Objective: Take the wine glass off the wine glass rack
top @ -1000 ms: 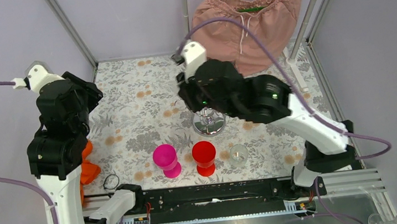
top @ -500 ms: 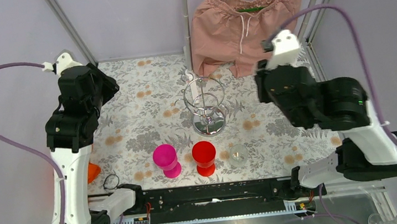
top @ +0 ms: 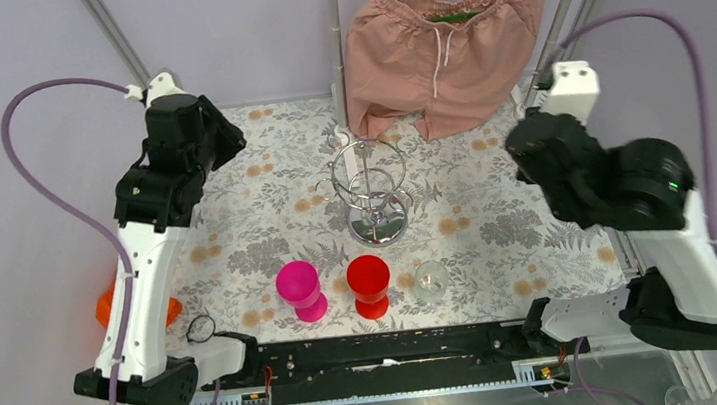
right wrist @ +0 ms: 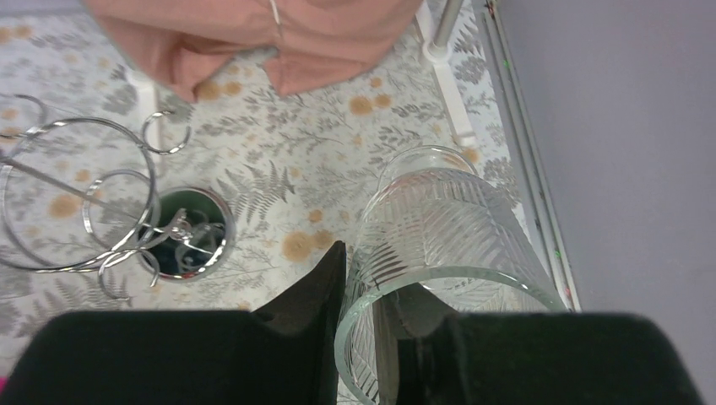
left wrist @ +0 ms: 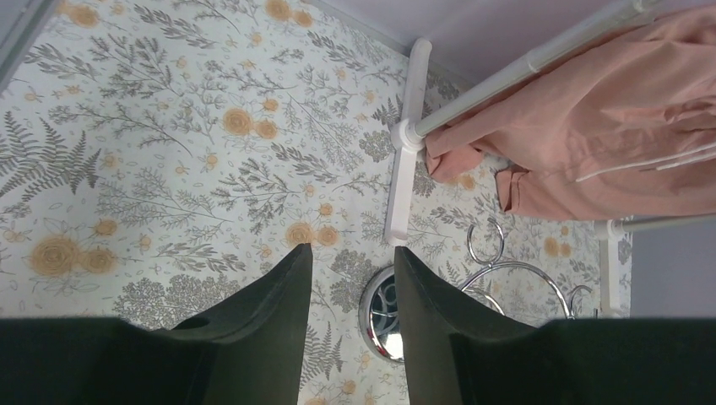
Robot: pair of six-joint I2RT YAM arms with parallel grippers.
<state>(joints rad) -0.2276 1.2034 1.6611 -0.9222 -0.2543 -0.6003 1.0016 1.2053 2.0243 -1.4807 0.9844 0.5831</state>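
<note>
Top external view gives you the flower-printed counter first, with soft pink shorts hanging at its back, out of the working space. At the middle stands the wine glass rack, chrome wire loops over a round mirror base, and no glass hangs in it. The wine glass, clear with ribbed leaf cuts, is well apart from the rack, off to its right, in your right hand. That hand pinches its wall, one finger inside the rim, likely so it cannot slip. Your left hand hangs with fingers apart, holding nothing.
</note>
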